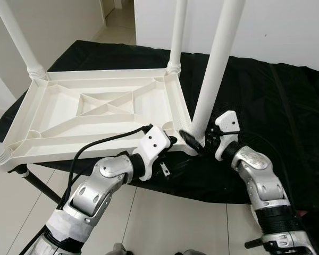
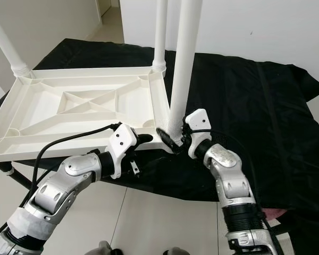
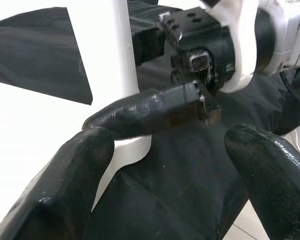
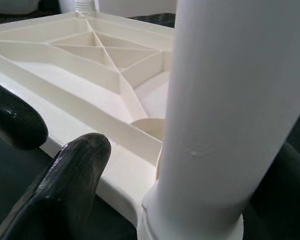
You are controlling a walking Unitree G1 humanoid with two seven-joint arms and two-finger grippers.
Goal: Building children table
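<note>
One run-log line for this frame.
stage: fitting leg | tabletop: upside down on black cloth | right gripper: around near-corner leg base | left gripper: open, at same corner

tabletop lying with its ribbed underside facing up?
Yes, the tabletop shows its cross-braced ribs upward, with white legs standing up from its corners.

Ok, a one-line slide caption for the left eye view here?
Right gripper is open around the near-corner white leg of the upturned tabletop; left gripper steadies that corner.
</note>
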